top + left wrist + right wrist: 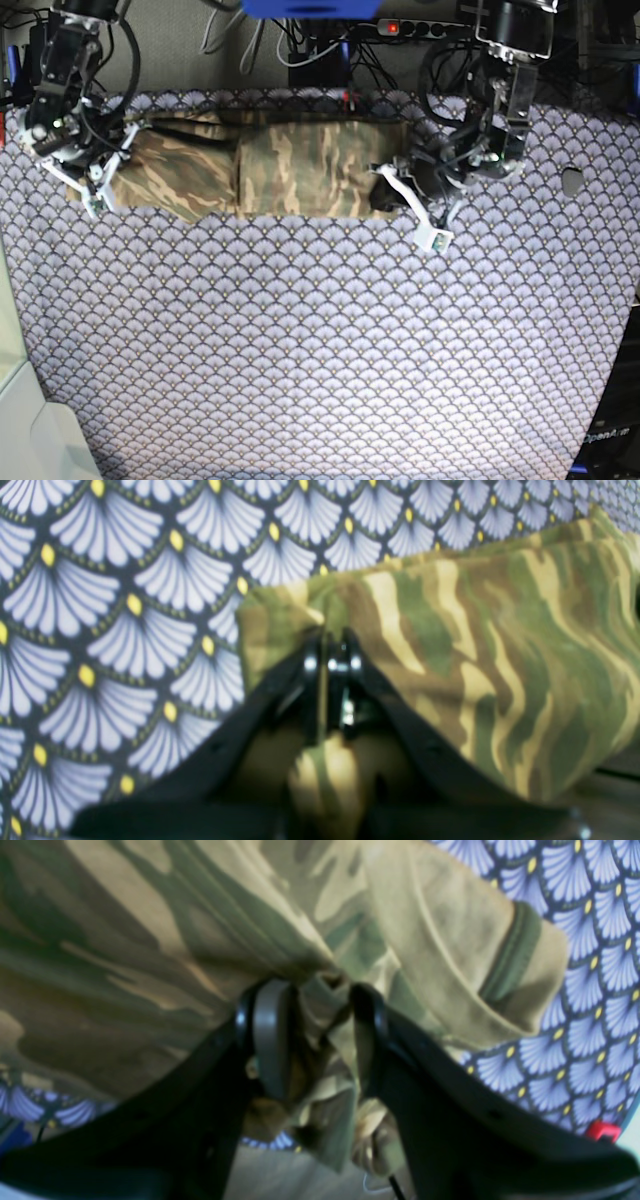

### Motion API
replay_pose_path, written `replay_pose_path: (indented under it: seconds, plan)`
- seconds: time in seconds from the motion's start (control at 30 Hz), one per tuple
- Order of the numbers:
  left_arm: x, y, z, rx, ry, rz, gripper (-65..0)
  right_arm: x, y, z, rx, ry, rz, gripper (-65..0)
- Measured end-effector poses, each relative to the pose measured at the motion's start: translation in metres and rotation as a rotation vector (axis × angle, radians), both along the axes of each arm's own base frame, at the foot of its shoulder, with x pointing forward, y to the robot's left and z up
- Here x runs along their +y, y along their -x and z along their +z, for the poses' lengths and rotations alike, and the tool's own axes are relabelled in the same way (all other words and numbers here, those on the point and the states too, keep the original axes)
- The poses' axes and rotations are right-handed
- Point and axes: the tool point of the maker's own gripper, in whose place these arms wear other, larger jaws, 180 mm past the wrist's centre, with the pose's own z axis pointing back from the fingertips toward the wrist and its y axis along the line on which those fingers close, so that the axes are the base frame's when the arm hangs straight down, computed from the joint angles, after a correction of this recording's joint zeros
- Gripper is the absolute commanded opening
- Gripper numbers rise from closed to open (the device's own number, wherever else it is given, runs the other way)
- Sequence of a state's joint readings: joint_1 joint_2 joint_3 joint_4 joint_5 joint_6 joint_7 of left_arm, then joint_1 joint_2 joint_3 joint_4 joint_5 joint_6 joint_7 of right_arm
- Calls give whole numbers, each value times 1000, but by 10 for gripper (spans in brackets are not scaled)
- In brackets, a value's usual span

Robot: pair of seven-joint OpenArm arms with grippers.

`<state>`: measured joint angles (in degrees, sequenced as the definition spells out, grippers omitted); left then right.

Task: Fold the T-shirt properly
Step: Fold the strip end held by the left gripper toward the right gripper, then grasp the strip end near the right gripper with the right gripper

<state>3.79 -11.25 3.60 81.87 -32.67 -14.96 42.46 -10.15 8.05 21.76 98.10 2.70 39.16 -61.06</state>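
Note:
The camouflage T-shirt (290,165) lies as a long folded strip across the far part of the table in the base view. My left gripper (385,182) is at its right end, shut on a fold of the cloth. In the left wrist view the black fingers (330,650) pinch the edge of the shirt (500,645). My right gripper (95,183) is at the shirt's left end. In the right wrist view its jaws (320,1010) are part open around a bunched wad of the shirt (165,940), beside a sleeve with an olive hem (510,955).
The purple-grey fan-scale cloth (320,340) covers the whole table. A power strip (425,28) and cables lie behind the far edge. A small dark patch (572,181) sits on the cloth at the right. The table's left edge (22,330) borders a pale floor.

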Motion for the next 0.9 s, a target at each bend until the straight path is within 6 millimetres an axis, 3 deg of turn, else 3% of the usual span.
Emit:
replay_pose_path:
  seconds: [0.37, 0.7, 0.8, 0.9]
  plan:
    - [0, -1, 0, -10, 3, 6, -647, -25, -8, 22, 79, 67, -78, -224]
    - [1, -2, 0, -11, 1, 3, -647, -78, -9, 48, 13, 75, -295, -217]
    - [1, -2, 1, -12, 1, 4, -647, -80, -6, 48, 31, 66, -311, -217]
    - [1, -2, 1, -12, 2, 4, -647, -70, -15, 39, 3, -48, -307, -217]
